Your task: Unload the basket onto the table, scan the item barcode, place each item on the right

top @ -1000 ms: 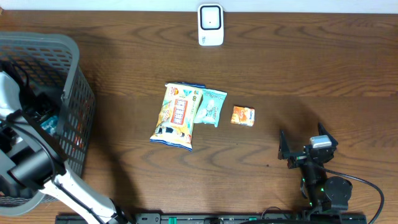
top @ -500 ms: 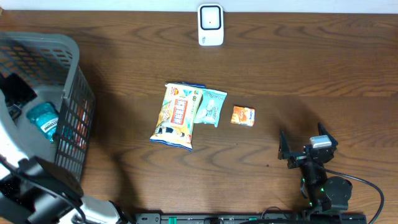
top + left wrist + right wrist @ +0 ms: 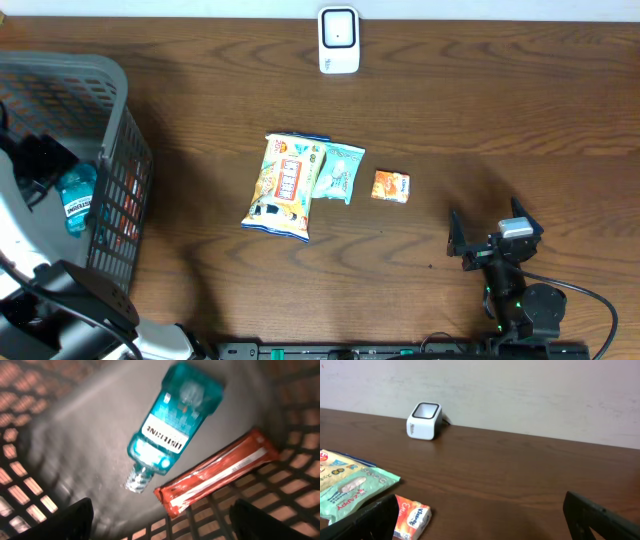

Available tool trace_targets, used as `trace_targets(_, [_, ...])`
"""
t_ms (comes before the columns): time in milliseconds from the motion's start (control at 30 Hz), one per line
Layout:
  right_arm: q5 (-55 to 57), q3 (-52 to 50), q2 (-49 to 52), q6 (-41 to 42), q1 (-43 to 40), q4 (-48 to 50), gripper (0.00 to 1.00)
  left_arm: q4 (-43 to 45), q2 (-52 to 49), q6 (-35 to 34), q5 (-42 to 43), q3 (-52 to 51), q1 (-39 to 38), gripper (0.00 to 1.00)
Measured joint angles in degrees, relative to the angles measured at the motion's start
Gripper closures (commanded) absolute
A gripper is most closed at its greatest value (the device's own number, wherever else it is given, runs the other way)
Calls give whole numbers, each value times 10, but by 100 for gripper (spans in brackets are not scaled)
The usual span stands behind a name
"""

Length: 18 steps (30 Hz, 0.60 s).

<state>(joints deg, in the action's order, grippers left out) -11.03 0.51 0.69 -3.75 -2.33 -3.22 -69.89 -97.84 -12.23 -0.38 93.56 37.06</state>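
The left pincer (image 3: 165,522) hangs inside the grey basket (image 3: 125,190) at the left edge of the overhead frame. Its 2 fingers (image 3: 65,520) are spread wide apart with nothing between them. Just under it a teal bottle (image 3: 175,425) lies on its side on the basket floor, cap pointing to the lower left of the wrist view. A red packet (image 3: 215,472) lies right beside the bottle, against the mesh wall.

The right pincer (image 3: 490,240) sits low at the lower right of the overhead frame, its fingers also apart and holding nothing.

On the brown desk (image 3: 500,120), the white scanner (image 3: 339,40) stands at the top centre, by the wall. In the middle lie 3 goods in a row. A snack bag (image 3: 285,185) partly overlaps a pale green pouch (image 3: 338,170), and a small orange box (image 3: 391,186) sits just to their right, apart from them.
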Motion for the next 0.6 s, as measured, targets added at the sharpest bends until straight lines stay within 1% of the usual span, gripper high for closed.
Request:
trace_targets(133, [0, 0, 0, 0, 0, 0, 1, 11, -19, 11, 0, -45, 0, 12])
trace_targets(333, [0, 0, 0, 0, 0, 0, 1, 38, -67, 63, -12, -90, 0, 12])
trace_targets(467, [0, 0, 0, 0, 0, 0, 1, 70, -108, 83, -34, -101, 0, 12])
trace_targets(600, [0, 0, 0, 0, 0, 0, 1, 78, -143, 101, -43, -102, 0, 12])
